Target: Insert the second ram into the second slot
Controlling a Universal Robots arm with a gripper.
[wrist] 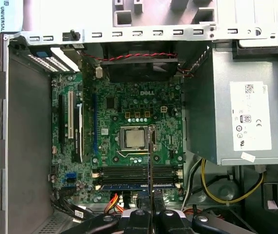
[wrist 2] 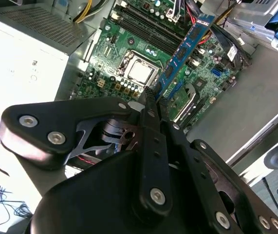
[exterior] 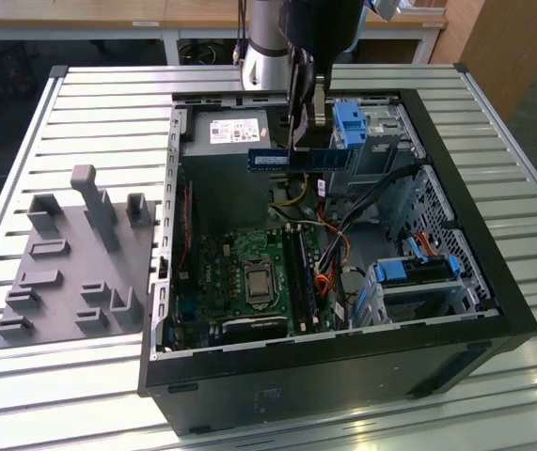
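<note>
My gripper [exterior: 306, 141] is shut on the second ram [exterior: 276, 161], a thin dark-blue stick with a white sticker. It holds the stick level, high over the open computer case. In the second wrist view the stick [wrist 2: 185, 48] juts out from the black fingertips [wrist 2: 149, 100] above the green motherboard. In the first wrist view it appears edge-on as a thin line [wrist: 150, 156] over the processor socket [wrist: 133, 138]. The parallel memory slots [wrist: 139, 171] lie beside that socket, well below the stick and apart from it. The same slots [exterior: 302, 272] run beside the socket in the exterior view.
The silver power supply [exterior: 235, 132] sits in the case left of the gripper in the exterior view. Light-blue drive-cage tabs [exterior: 351, 122] and a lower cage [exterior: 418, 271] stand on the exterior view's right, with orange and black cables [exterior: 329, 254] beside the slots. A grey fixture plate [exterior: 71, 254] lies left of the case.
</note>
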